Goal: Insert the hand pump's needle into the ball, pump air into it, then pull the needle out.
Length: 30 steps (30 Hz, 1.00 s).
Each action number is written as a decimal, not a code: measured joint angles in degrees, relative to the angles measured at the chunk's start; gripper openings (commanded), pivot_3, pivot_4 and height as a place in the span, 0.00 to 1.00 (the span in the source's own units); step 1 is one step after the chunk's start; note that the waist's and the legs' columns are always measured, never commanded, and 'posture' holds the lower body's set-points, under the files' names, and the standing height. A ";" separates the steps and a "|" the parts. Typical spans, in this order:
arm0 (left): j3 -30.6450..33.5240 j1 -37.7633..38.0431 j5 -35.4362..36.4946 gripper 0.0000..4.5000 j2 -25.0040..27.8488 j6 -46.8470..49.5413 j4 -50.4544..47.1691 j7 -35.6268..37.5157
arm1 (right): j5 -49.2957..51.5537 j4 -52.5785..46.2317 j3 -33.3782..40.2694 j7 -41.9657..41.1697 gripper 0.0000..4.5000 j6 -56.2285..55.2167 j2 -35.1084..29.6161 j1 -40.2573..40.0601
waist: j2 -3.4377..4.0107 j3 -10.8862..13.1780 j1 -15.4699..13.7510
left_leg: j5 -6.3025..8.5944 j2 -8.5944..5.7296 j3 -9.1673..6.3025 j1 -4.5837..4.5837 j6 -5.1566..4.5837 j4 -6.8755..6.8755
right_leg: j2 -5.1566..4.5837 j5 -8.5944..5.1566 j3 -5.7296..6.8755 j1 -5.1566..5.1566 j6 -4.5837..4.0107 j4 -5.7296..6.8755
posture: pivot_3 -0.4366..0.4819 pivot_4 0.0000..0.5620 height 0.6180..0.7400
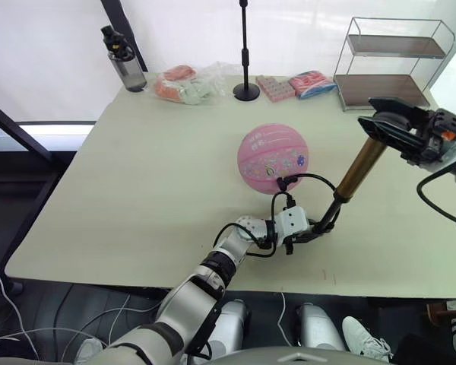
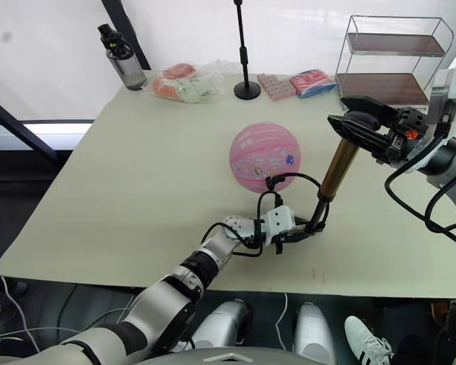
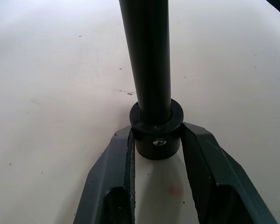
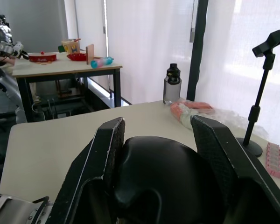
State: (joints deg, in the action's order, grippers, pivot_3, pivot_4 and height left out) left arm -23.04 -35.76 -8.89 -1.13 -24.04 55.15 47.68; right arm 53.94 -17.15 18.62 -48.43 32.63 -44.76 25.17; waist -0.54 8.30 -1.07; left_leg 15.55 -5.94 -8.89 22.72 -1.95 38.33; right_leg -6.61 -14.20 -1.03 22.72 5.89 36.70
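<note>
The pink ball (image 1: 272, 158) rests mid-table. The hand pump (image 1: 360, 168) stands tilted to its right, gold cylinder up, black foot on the table. My left gripper (image 1: 320, 227) is shut on the pump's black lower end (image 3: 157, 132), one finger on each side. Up at the right, my right gripper (image 1: 393, 126) is shut on the black T-handle (image 4: 164, 173). The thin black hose (image 1: 313, 177) loops from the pump's foot to the ball. Its black fitting (image 1: 281, 182) sits against the ball's lower right side. The needle's pin is hidden there.
Along the far edge of the pale table (image 1: 137, 190) stand a water bottle (image 1: 126, 67), a bag of pink and green items (image 1: 186, 83), a black stand's base (image 1: 247, 92), pink packets (image 1: 296, 85) and a wire shelf (image 1: 391, 65).
</note>
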 measured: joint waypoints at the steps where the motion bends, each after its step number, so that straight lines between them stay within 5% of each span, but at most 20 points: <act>1: -0.02 0.02 -0.01 0.24 -0.11 0.00 0.00 -0.03 | -1.86 -1.28 0.00 -0.47 0.45 -2.05 0.10 -1.25 | -0.03 -0.02 -0.08 | 0.01 -0.01 -0.01 -0.02 -0.02 -0.01 | -0.01 0.00 0.03 -0.01 0.00 -0.01 | 0.48 0.27 0.96; 14: 0.00 0.37 -0.03 0.24 0.43 0.98 0.49 -1.46 | -23.44 -0.64 -10.82 1.71 0.45 -23.87 12.08 -15.34 | -0.59 -0.45 0.29 | 0.13 0.16 -0.04 -1.04 -0.19 -0.09 | 0.26 -0.04 -0.01 -0.88 0.04 0.02 | 0.48 0.27 0.96; 30: 0.01 0.33 -0.02 0.24 0.57 1.14 1.37 -1.54 | -33.79 9.47 -15.98 4.00 0.45 -35.56 20.84 -20.47 | -0.66 -1.18 0.35 | 0.12 0.22 -0.07 -1.16 -0.16 -0.16 | 0.41 -0.04 -0.07 -0.95 0.00 0.02 | 0.48 0.27 0.96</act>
State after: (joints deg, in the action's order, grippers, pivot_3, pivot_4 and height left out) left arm -23.03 -35.43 -8.92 -0.56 -22.90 56.52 46.14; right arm 20.15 -7.68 2.64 -44.43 -2.93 -23.91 4.71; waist -1.21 7.12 -0.72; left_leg 15.67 -5.72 -8.96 21.56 -2.12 38.18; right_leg -6.20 -14.24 -1.11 21.77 5.89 36.72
